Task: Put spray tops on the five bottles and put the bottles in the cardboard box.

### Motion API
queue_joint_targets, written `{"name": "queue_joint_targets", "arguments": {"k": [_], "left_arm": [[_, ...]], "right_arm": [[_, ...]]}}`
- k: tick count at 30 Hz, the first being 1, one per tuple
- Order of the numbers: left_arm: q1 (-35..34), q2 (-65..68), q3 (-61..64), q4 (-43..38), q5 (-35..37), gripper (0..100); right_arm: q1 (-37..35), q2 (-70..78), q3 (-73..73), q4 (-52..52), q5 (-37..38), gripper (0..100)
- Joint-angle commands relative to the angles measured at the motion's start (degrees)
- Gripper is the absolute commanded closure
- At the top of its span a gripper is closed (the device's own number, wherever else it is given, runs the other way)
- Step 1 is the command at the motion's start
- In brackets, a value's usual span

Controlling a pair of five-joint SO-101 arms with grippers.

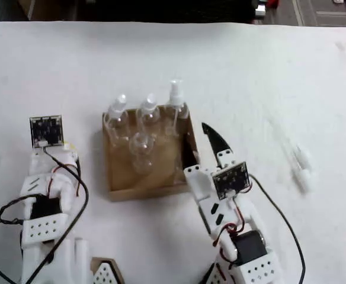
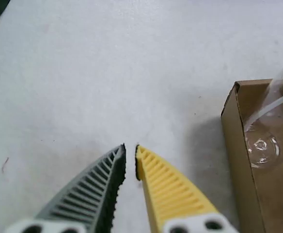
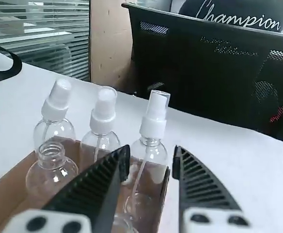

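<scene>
A cardboard box (image 1: 119,190) sits mid-table. Three clear bottles with white spray tops stand along its far side (image 1: 117,113) (image 1: 148,111) (image 1: 176,100). In front of them stands a fourth bottle (image 1: 142,146) with a bare neck (image 3: 50,167). A loose spray top (image 1: 300,168) with its tube lies on the table to the right. My right gripper (image 3: 151,155) is open at the box's right wall (image 1: 195,142), facing the capped right-hand bottle (image 3: 152,141). My left gripper (image 2: 130,151) is shut and holds nothing, over bare table left of the box (image 2: 238,126).
The table (image 1: 268,77) is covered in white cloth. A black mesh chair (image 3: 219,73) stands beyond its far edge. Both arm bases and their cables (image 1: 72,201) occupy the near edge. Free room lies to the far left and far right of the box.
</scene>
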Motion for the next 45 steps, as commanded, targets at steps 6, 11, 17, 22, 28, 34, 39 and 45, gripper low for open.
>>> {"name": "queue_joint_targets", "arguments": {"k": [6,11,17,22,28,34,39,45], "left_arm": [[0.66,-0.66,-0.09,-1.85,-0.70,96],[0.75,-0.40,-0.09,-1.85,-3.08,96],[0.75,-0.40,-0.09,-1.85,-3.78,96],[0.92,-0.40,-0.09,-1.85,-4.04,96],[5.05,-0.31,1.14,-3.43,-8.26,96],[6.29,-0.57,2.64,-5.45,-10.20,96],[6.02,-0.66,2.64,-5.45,-9.93,96],[3.65,-0.66,2.46,-5.45,-9.67,96]], "right_arm": [[3.56,-0.66,-9.23,8.04,-0.53,87.6],[14.29,-0.57,-14.42,9.89,-1.32,87.6],[28.53,-0.40,-12.92,3.03,-14.07,87.5],[38.02,-0.22,-3.87,-15.87,-25.05,88.0],[41.45,3.21,-5.27,-18.51,-29.27,88.0],[42.24,29.14,-24.18,-11.38,-27.96,87.9],[46.29,65.10,-44.31,-10.95,-32.09,87.5],[48.75,90.59,-64.88,-0.92,-41.67,87.5]]}}
